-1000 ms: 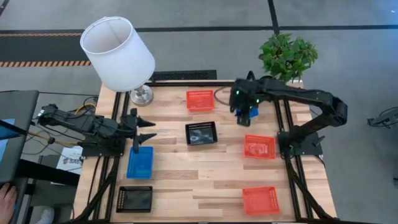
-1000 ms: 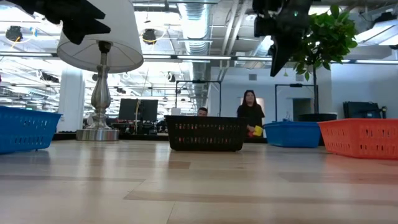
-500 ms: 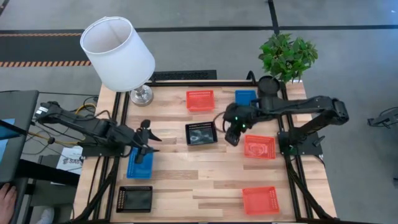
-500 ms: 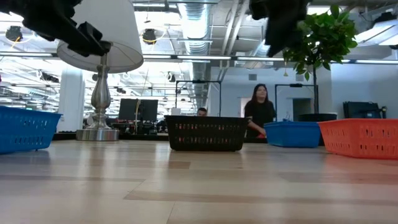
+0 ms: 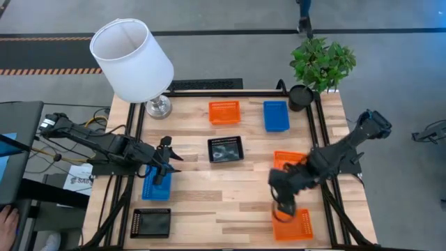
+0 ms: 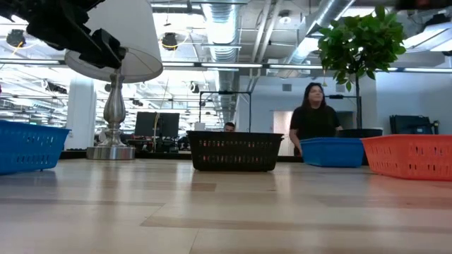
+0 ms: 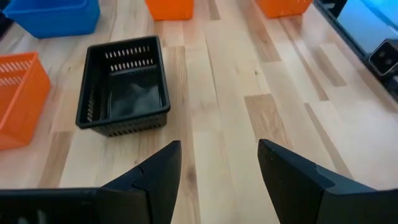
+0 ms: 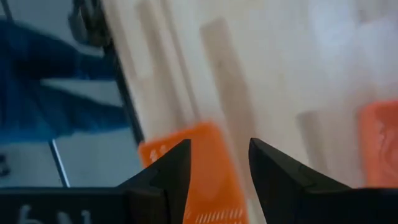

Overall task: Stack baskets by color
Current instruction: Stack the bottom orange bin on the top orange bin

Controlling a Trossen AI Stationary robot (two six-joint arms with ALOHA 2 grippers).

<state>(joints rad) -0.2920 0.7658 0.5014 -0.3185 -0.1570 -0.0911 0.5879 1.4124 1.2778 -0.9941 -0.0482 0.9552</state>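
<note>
My left gripper hangs open over the far end of a blue basket at the table's left, touching nothing. Ahead of it a black basket rests flat mid-table. My right gripper is open above the near-right orange basket, clear of it. Another orange basket lies partly under the right arm. At the far side sit an orange basket and a blue basket. A second black basket lies near left.
A white-shaded lamp stands at the far left corner and a potted plant at the far right. Bare wood lies between the black basket and the near edge. A person stands in the room beyond the table.
My right gripper has swung from the far blue basket toward the table's near edge, rolling its wrist, and now hangs over the near-right orange basket. My left gripper has dipped and tipped a little over the left blue basket. No basket has moved.
</note>
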